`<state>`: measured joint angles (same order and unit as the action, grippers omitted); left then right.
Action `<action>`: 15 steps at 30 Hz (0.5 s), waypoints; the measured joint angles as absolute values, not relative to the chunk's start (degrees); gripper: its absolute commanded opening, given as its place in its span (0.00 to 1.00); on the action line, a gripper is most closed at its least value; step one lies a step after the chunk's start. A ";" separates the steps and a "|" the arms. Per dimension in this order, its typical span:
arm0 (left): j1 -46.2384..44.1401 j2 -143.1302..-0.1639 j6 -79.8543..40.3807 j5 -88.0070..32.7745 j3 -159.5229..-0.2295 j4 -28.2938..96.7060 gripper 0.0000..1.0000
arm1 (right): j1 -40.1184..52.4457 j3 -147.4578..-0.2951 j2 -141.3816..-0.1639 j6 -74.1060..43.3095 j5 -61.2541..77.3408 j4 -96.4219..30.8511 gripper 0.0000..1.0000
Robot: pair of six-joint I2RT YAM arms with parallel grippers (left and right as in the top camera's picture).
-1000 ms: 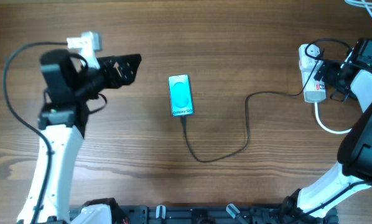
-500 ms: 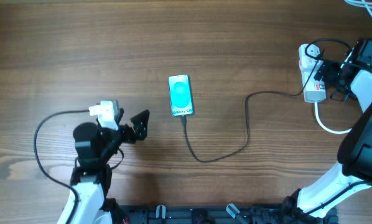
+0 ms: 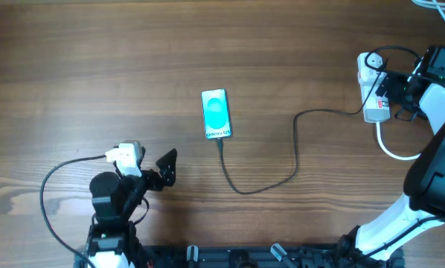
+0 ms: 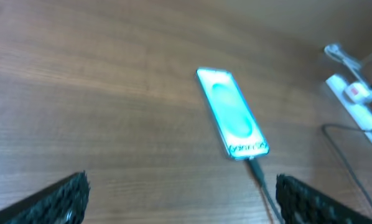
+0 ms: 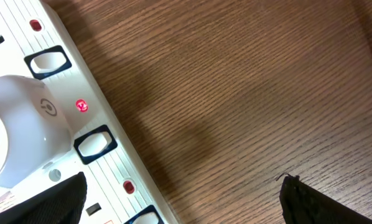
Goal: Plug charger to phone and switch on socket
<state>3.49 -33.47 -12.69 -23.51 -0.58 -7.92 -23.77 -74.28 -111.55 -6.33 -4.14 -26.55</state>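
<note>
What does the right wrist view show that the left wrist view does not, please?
Only the right wrist view shows the socket close up: one glowing red lamp, rocker switches and a white plug adapter. Only the left wrist view shows the phone, its cyan screen lit, with the charger tip at its near end. Both show the wooden table and the socket, which is distant and blurred in the left wrist view.
</note>
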 measured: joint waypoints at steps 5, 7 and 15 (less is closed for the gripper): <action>3.46 -17.15 -12.71 -20.86 -0.43 2.35 1.00 | -23.77 -74.28 -111.55 -6.33 -4.16 -26.50 1.00; 3.46 -10.55 -12.71 -19.64 -0.49 2.50 1.00 | -23.77 -74.28 -111.55 -6.33 -4.16 -26.52 1.00; 3.46 -0.84 -12.69 -12.95 -0.49 3.03 1.00 | -23.77 -74.28 -111.55 -6.33 -4.16 -26.52 1.00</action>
<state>3.46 -0.84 -12.69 -12.95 -0.49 3.03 -23.77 -74.28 -111.55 -6.33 -4.16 -26.52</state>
